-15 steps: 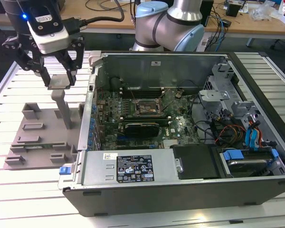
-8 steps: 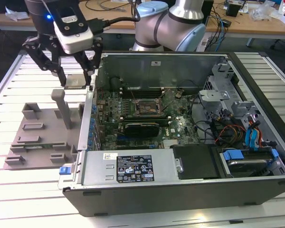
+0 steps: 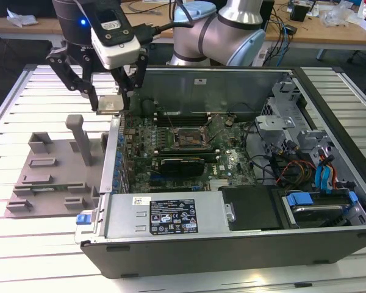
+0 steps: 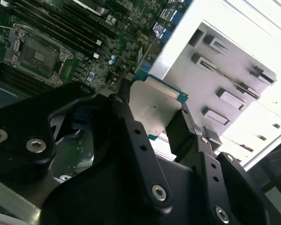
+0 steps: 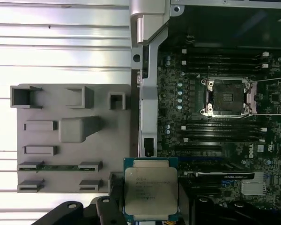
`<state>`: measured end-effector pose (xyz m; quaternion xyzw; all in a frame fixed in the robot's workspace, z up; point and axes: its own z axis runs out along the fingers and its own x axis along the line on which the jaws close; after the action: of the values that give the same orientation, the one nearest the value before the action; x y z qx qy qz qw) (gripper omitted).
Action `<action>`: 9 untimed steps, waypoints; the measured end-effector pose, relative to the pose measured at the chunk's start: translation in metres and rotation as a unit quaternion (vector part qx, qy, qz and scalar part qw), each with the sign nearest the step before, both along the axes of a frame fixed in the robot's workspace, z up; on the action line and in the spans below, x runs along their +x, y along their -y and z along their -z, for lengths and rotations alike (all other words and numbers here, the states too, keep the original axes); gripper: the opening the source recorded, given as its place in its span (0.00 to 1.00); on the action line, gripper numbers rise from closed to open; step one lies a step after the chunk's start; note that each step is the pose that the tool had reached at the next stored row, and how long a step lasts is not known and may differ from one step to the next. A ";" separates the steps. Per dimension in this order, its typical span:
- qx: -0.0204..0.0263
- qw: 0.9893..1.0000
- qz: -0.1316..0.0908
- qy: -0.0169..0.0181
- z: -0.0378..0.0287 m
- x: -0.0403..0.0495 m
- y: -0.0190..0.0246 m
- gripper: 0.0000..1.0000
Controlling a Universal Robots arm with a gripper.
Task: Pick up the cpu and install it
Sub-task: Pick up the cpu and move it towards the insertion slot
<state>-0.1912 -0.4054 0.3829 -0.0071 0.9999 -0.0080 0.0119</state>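
The cpu (image 3: 108, 105), a thin square chip with a silver-grey metal top on a green edge, hangs in the air with my gripper (image 3: 110, 101) shut on two of its sides. It is above the exterior view's left wall of the open computer case, between the grey tray and the motherboard. In the second wrist view the cpu (image 4: 154, 108) sits between two black fingers (image 4: 181, 133). In the first wrist view the cpu (image 5: 151, 186) shows its printed top. The open cpu socket (image 3: 189, 137) (image 5: 226, 97) (image 4: 37, 54) lies bare on the motherboard, towards the exterior view's right of the chip.
A grey plastic tray (image 3: 49, 183) (image 5: 61, 101) with raised blocks lies on the slatted table at the exterior view's left of the case. A long black card (image 3: 180, 163) sits below the socket. Cables and drive bays (image 3: 311, 165) fill the case's right side.
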 end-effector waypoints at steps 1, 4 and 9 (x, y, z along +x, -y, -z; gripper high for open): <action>0.000 1.000 0.000 0.000 0.0000 0.0015 0.0000 0.55; 0.000 1.000 0.000 0.000 0.0000 0.0054 0.0000 0.55; 0.000 1.000 0.000 0.000 0.0001 0.0120 0.0000 0.55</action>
<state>-0.1792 -0.4054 0.3828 -0.0071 0.9999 -0.0080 0.0119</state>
